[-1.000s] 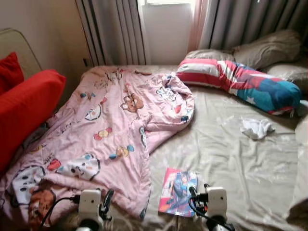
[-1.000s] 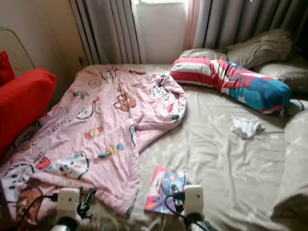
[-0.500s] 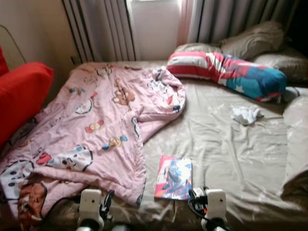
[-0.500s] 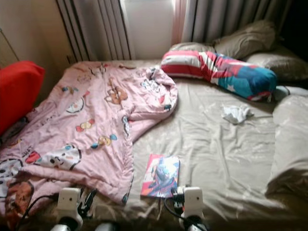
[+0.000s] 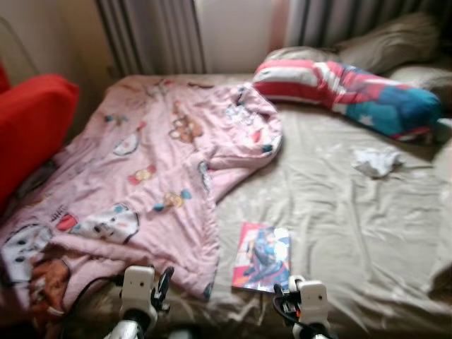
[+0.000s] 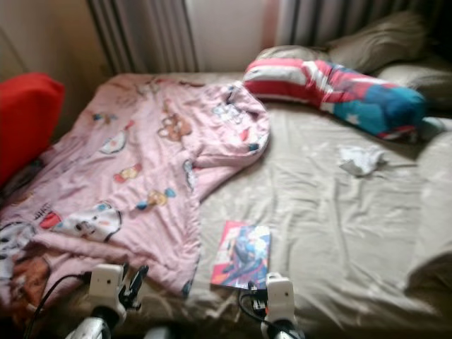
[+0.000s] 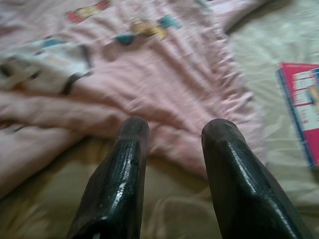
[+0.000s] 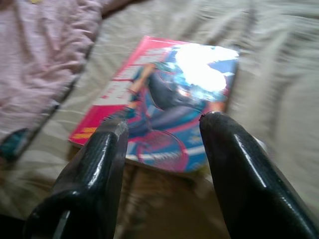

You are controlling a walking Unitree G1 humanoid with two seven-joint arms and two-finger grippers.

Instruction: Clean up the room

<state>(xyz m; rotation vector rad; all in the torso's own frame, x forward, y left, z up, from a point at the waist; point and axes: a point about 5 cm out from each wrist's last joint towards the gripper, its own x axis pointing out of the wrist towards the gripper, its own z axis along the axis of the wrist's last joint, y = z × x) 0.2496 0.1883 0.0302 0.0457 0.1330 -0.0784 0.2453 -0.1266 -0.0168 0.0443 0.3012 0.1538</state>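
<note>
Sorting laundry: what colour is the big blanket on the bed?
Pink blanket with cartoon prints, clearest in the left eye view.

Only I shifted; nothing on the bed (image 5: 339,212) moved.

I can't read any text from here. The magazine (image 8: 164,104) at about six o'clock on the bed has lettering down the pink edge of its cover, but blur and glare wipe it out. The pink blanket (image 5: 141,169), at nine o'clock of it, carries small dark printed marks near its cartoon figures, too soft to make out as words.
</note>
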